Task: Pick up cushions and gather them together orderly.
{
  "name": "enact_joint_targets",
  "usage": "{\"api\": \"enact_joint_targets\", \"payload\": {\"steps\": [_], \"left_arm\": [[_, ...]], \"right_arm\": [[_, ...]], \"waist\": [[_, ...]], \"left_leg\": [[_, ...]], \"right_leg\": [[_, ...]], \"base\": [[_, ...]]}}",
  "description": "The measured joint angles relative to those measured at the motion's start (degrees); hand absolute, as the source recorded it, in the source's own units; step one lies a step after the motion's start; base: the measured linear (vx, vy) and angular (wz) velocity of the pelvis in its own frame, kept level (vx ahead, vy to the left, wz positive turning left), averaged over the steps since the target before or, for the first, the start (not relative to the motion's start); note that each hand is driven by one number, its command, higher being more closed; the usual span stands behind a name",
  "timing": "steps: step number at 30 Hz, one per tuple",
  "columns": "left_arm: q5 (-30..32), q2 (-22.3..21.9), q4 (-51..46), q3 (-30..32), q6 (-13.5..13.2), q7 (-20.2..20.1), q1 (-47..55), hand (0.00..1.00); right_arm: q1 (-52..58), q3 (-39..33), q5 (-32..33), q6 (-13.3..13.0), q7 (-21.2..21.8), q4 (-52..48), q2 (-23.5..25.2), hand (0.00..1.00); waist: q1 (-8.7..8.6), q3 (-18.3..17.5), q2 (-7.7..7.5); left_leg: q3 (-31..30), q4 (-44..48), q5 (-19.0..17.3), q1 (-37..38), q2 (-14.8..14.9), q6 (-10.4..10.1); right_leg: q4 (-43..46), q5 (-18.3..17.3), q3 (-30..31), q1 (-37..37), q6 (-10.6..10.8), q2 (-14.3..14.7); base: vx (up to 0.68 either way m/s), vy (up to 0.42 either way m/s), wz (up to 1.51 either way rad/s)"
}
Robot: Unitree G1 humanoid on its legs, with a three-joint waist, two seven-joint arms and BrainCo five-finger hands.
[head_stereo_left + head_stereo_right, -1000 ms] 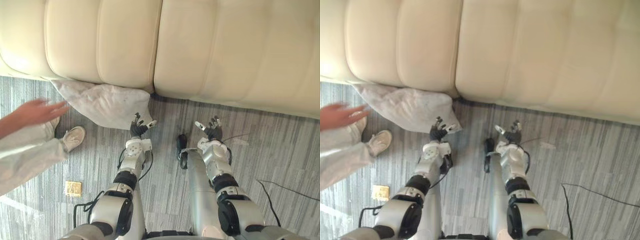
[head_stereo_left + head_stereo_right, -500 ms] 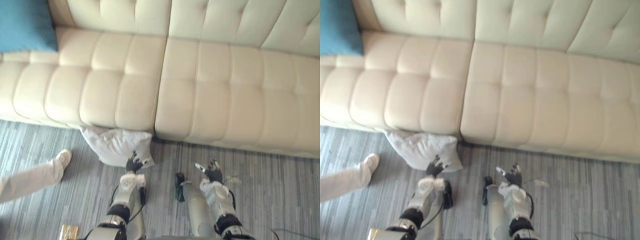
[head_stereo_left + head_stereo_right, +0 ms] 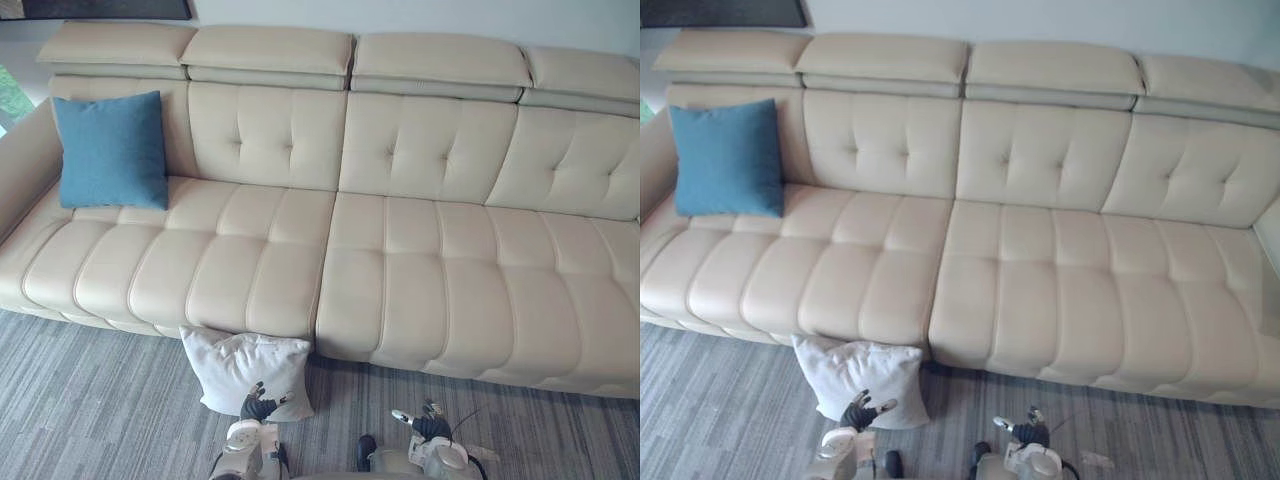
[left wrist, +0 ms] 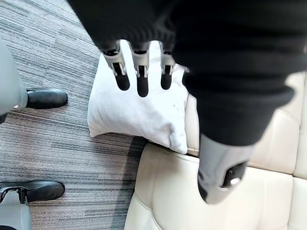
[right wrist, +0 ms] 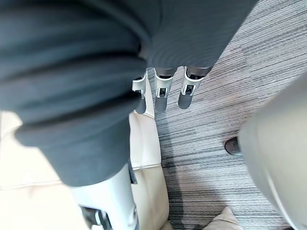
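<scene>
grey striped carpet (image 3: 90,400), fronting a long cream tufted sofa (image 3: 400,260). item one: white cushion (image 3: 245,365), roughly square with no marked long axis, on the carpet at the sofa's foot, its upper edge leaning on the seat front just left of the seam between the two seat sections, its lower edge resting on the carpet nearest the robot. item two: blue cushion (image 3: 110,150), upright at the sofa's left end against the backrest, well apart from the white one and higher. item three: left hand (image 3: 260,405), directly before the white cushion's lower edge; the left wrist view shows its fingers (image 4: 140,81) straight and spread over the cushion's white face, thumb set apart, nothing held; whether the tips touch the fabric cannot be told. item four: right hand (image 3: 428,428), over bare carpet to the right of the cushion, fingers (image 5: 160,93) straight and relaxed, empty. judgement: gathering not yet begun; the white cushion lies ahead of the left fingers, so the left hand is the nearer, and the cushion would likely go up and leftward to sit beside the blue one.
</scene>
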Motion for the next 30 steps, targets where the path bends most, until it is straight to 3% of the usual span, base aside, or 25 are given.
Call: {"api": "enact_joint_targets", "payload": {"steps": [10, 14, 15, 16, 17, 18, 20, 24, 26, 28, 30], "left_arm": [[1.04, 0.05, 1.29, 1.95, 0.11, -0.51, 2.61, 0.0], [1.04, -0.16, -0.2, 1.81, 0.08, -0.5, 1.76, 0.0], [1.01, -0.43, -0.24, 1.64, 0.11, -0.51, 1.63, 0.0], [1.01, -0.47, -0.55, 1.15, 0.1, -0.51, 1.27, 0.0], [1.02, -0.33, -1.42, 0.66, 0.06, -0.54, 0.89, 0.0], [1.03, -0.33, -1.26, 0.56, 0.13, -0.53, 1.42, 0.0], [1.04, -0.18, -0.91, -1.21, 0.13, -0.6, 2.1, 0.0], [1.09, 2.22, 0.31, -3.57, 0.15, -0.61, 1.71, 0.0], [1.13, 3.91, 1.12, -6.11, 0.24, -0.68, 1.2, 0.0], [1.19, 4.28, 1.16, -6.72, 0.24, -0.71, 0.85, 0.0], [1.39, 4.63, 1.33, -7.4, 0.23, -0.79, 0.6, 0.0]], "right_arm": [[-0.2, 0.1, -1.56, 0.79, 0.34, 3.34, -1.68, 0.0], [-1.84, 1.86, -1.53, 0.8, 0.25, 2.87, -2.18, 0.0], [-1.85, 1.72, -1.48, 0.93, 0.09, 2.18, -2.31, 0.0], [-1.81, 1.74, -1.46, 1.08, -0.09, 1.81, -1.99, 0.0], [-1.71, 1.76, -1.46, 1.45, -0.21, 0.97, -2.2, 0.0], [-1.65, 1.75, -1.5, 1.52, -0.28, 0.68, -2.59, 0.0], [-1.61, 1.71, -1.5, 1.57, -0.27, 0.86, -3.62, 0.0], [-1.31, 0.52, -1.44, 1.75, -0.1, 1.26, -3.58, 0.0], [-1.36, 0.41, -1.41, 1.85, -0.04, 2.35, -3.78, 0.0], [-1.57, 0.33, -1.42, 2.18, -0.08, 3.54, -4.03, 0.0], [-1.84, 0.31, -1.41, 2.41, -0.03, 3.51, -3.8, 0.0]], "waist": [[0.23, -0.25, 0.66], [0.36, 1.19, 0.86], [0.19, 1.53, 1.15], [0.06, 2.21, 0.27], [0.44, 2.89, 0.67], [0.17, 2.92, 0.74], [-0.15, 2.18, 2.03], [-0.31, 1.85, 1.35], [-0.81, 1.52, 0.84], [-0.68, 1.58, 0.79], [-0.65, 2.61, -0.13]], "left_leg": [[-2.59, -3.12, 2.81, 2.42, -1.11, 0.77], [-3.23, -0.28, 1.97, -3.73, -1.48, 0.74], [0.85, -0.05, 0.72, -5.91, -0.31, 1.72], [5.72, 1.92, 0.75, -6.4, 1.32, 3.11], [11.47, 5.59, 0.59, -6.21, 3.77, 3.63], [14.42, 7.51, 0.51, -5.11, 5.75, 3.48], [16.87, 5.79, -0.94, -2.39, 7.17, 1.02], [17.02, 2.64, 0.01, -1.92, 4.12, 0.16], [15.56, -1.93, 2.18, -0.83, 0.45, 1.33], [14.41, -2.15, 1.88, -1.2, -1.38, 2.07], [14.0, 0.39, -0.94, -1.57, -3.14, 3.52]], "right_leg": [[-4.2, 2.37, -1.65, 4.26, 0.2, -0.43], [0.62, 0.78, -5.52, -0.55, -0.25, -2.27], [-0.01, 0.7, -7.56, -1.6, -0.41, -3.0], [-0.5, 0.92, -7.91, -2.25, -0.64, -4.24], [0.22, 1.27, -8.91, -2.56, -1.22, -5.01], [0.54, 1.08, -9.96, -2.46, -0.92, -5.47], [0.33, 1.17, -11.05, -1.99, -0.03, -5.8], [-5.93, 5.35, -13.89, 2.01, 3.42, -7.89], [-9.11, 7.39, -16.03, 3.69, 4.86, -9.75], [-9.0, 7.6, -16.74, 3.8, 5.49, -11.35], [-5.22, 5.78, -17.03, 3.56, 6.22, -14.22]], "base": [[-0.04, 0.016, 0.14], [-0.17, -0.026, 0.4], [-0.15, 0.011, 0.81], [-0.1, 0.037, 0.84], [-0.06, 0.058, 0.61], [-0.05, 0.061, 0.45], [0.0, 0.134, 0.39], [0.02, 0.22, 0.39], [0.1, 0.178, 0.47], [0.08, 0.151, 0.34], [0.1, 0.171, 0.27]]}}
